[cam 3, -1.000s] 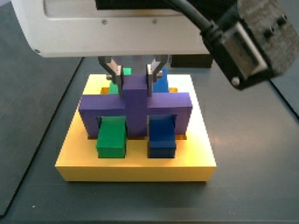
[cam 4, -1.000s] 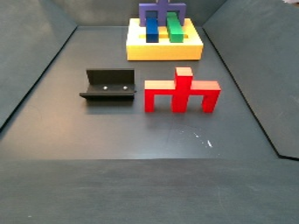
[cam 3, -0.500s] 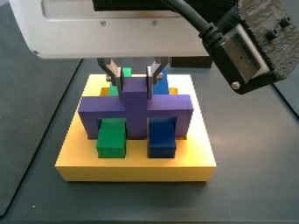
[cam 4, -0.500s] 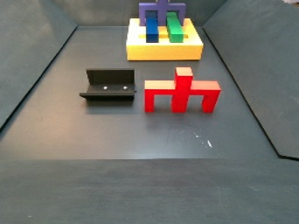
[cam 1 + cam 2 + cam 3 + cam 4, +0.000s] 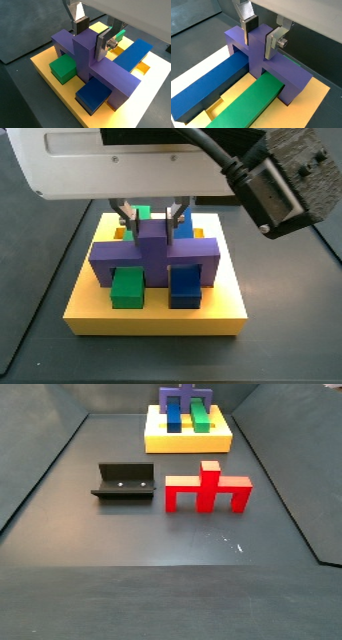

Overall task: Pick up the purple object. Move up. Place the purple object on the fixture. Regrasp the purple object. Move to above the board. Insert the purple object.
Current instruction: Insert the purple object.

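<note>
- Little is seen to have moved since the earlier pictures: the purple piece [image 5: 154,250] sits slightly lower on the yellow board [image 5: 158,316] than it did a second ago, and the end effector has come down with it.
- The end effector [image 5: 93,36] is placed at the upright post of the purple piece [image 5: 90,62]; in both wrist views one silver finger [image 5: 248,25] is seen on each side of the post.
- Dark pads are seen lying against or just beside the post, so the end effector is judged to be clamped on it, though a thin gap cannot be ruled out.
- The crossbar of the purple piece [image 5: 264,60] is seen spanning the green bar [image 5: 248,102] and the blue bar [image 5: 208,85], with its legs down on the yellow board [image 5: 308,112].
- In a side view the black fixture [image 5: 126,482] and the red forked piece [image 5: 207,490] are seen standing apart on the dark floor, well away from the board [image 5: 187,439].
- The step in hand is judged to be the last one, the insertion, and it appears nearly or fully done.
- For the next move, the fingers would need to be opened and the end effector lifted straight up, so that the seated piece is not dragged or tipped.
</note>
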Tool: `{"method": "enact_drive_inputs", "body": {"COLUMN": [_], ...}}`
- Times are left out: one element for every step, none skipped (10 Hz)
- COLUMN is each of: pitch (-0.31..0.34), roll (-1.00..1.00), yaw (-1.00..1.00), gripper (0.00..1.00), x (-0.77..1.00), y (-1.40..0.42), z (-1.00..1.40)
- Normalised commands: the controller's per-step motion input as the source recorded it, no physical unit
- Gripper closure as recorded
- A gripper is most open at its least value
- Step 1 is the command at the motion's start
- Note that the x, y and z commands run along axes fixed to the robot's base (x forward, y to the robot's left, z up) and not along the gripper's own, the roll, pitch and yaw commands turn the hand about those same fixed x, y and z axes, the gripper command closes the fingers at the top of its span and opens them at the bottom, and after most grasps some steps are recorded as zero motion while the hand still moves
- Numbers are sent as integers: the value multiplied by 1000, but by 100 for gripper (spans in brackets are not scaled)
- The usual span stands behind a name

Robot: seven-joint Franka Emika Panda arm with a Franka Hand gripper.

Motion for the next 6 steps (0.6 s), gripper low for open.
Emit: {"method": "enact_drive_inputs", "body": {"pitch": [-90,-87,-13,0,0,-40], "roll": [-123,-130,-194,-246,-231,-237], "yaw": [0,0,0,0,0,0], "gripper": [100,100,100,100,100,100], "x": [0,0,91,31,0,23], "y": [34,57,57,40,23,9], "z": [-417,-631,-400,103,194,0]}}
